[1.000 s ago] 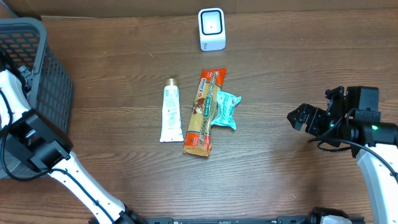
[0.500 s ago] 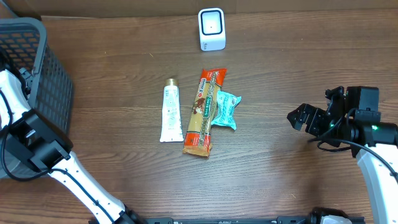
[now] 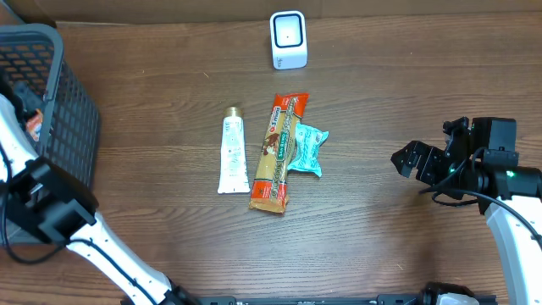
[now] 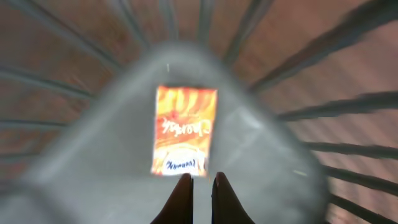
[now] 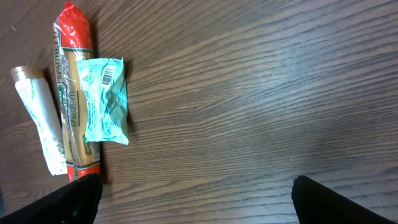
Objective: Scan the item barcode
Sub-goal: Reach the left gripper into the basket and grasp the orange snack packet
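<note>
Now, left gripper (image 4: 203, 190) is pinched shut inside the grey basket (image 3: 59, 51), tips at the near edge of the orange packet (image 4: 185, 130); whether it grips, can't tell. Right gripper (image 3: 412, 161) gapes wide over the table (image 3: 381, 237), well right of teal packet (image 5: 104, 99), snack bar (image 3: 277, 152), tube (image 3: 231, 157); scanner (image 3: 288, 39) sits beyond them.

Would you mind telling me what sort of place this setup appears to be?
Probably a mock shop checkout on a wooden table: a small white barcode scanner, a grey wire basket, and packaged goods such as a snack bar and a tube.
</note>
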Available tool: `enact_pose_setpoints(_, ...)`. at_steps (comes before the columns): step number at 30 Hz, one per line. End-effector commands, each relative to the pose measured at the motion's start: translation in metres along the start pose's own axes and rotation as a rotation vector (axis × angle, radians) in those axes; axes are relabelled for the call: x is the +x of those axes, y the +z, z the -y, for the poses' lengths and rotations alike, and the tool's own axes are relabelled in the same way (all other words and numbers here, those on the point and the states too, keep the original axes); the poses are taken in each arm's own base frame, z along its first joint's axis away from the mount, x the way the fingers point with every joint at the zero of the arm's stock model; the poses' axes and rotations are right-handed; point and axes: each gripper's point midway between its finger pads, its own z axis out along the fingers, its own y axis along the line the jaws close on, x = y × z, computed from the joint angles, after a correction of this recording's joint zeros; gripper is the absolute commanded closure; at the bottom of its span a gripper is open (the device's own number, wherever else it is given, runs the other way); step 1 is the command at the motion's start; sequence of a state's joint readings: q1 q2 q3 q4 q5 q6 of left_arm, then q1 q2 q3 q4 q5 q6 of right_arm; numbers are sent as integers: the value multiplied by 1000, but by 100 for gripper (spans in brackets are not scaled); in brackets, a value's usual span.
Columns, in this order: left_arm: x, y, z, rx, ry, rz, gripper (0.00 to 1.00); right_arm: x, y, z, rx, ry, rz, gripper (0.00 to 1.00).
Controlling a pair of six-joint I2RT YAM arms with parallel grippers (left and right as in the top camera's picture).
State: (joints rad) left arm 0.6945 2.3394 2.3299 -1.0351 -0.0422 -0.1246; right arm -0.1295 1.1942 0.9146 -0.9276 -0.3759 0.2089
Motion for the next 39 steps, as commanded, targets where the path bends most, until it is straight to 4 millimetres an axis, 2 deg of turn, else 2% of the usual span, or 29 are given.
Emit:
enact_pose_setpoints(1, -27, -67, 3, 46, -22, 115, 96, -10, -6, -4, -1, -14, 32, 0)
enact_pose_setpoints(3, -21, -66, 2, 41, -21, 93, 96, -10, -6, -4, -1, -14, 32, 0)
enact_pose_setpoints(4, -18, -62, 1, 39, -21, 77, 77, -10, -6, -4, -1, -14, 32, 0)
enact_pose_setpoints(6, -10, -47, 1, 34, -17, 43, 33, -10, -6, -4, -1, -15, 33, 0)
enact_pose_setpoints(7, -7, -40, 1, 33, -16, 31, 19, -10, -6, -4, -1, -14, 32, 0)
enact_pose_setpoints(8, -3, -30, 1, 30, -12, 11, 14, -10, -6, -4, 0, -14, 32, 0)
enact_pose_setpoints(11, 10, 2, -3, 21, -16, -49, 9, -9, -6, -4, 1, -12, 28, 0)
enact_pose_setpoints(14, 27, 29, -10, 17, -30, -116, 10, -7, -6, -3, 2, -9, 22, 0)
enact_pose_setpoints(22, 56, 68, -35, 6, -74, -224, 10, -5, -6, -3, 5, -6, 14, 0)
enact_pose_setpoints(27, 78, 105, -39, -1, -37, -282, 15, -6, -6, -3, 4, -6, 14, 0)
enact_pose_setpoints(28, 83, 114, -39, -1, -35, -293, 19, -5, -6, -3, 5, -6, 14, 0)
enact_pose_setpoints(31, 85, 119, -38, 9, -36, -296, 33, -4, -6, -3, 6, -4, 10, 0)
enact_pose_setpoints(34, 81, 118, -36, 10, -33, -280, 61, -4, -6, -2, 7, -3, 7, 0)
enact_pose_setpoints(36, 79, 118, -36, 10, -33, -275, 68, -4, -6, -2, 7, -3, 7, 0)
enact_pose_setpoints(37, 79, 118, -36, 11, -33, -274, 76, -4, -6, -2, 6, -3, 8, 0)
enact_pose_setpoints(38, 79, 118, -36, 10, -33, -275, 92, -4, -6, -2, 6, -3, 8, 0)
enact_pose_setpoints(39, 80, 117, -36, 10, -33, -278, 96, -4, -6, -2, 6, -3, 8, 0)
